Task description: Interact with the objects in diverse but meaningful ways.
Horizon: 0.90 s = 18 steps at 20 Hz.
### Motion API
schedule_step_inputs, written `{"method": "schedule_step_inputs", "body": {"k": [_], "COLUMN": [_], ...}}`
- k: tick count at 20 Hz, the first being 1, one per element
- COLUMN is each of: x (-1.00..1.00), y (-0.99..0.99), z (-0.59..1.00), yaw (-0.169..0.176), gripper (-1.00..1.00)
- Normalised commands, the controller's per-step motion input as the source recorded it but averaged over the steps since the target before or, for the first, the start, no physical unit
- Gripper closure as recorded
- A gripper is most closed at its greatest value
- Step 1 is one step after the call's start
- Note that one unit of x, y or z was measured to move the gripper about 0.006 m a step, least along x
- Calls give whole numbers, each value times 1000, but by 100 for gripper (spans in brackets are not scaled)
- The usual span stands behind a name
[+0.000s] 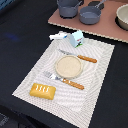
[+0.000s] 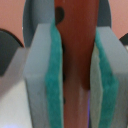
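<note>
My striped placemat [image 1: 95, 75] carries the plate [image 1: 69, 66], bread loaf [image 1: 43, 90] and carton [image 1: 77, 37]; grey pots [image 1: 68, 7] sit on the desk behind. My claw [image 2: 76, 75] grips the brown sausage [image 2: 77, 55].

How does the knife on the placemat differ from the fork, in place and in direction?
The knife lies on the far side of the plate; the fork lies on its near side. The knife's metal blade is smooth and narrow, while the fork's metal end is broader. Both have orange-brown handles that point toward the exterior view's right, and both lie flat on the striped placemat.
</note>
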Motion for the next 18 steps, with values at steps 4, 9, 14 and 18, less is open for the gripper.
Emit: {"method": "schedule_step_inputs", "body": {"k": [4, 9, 14, 18], "x": [-474, -373, -298, -179], "y": [41, 30, 38, 28], "z": [-425, -364, -289, -246], "yaw": [38, 18, 10, 0], "gripper": [100, 100, 100, 100]}}
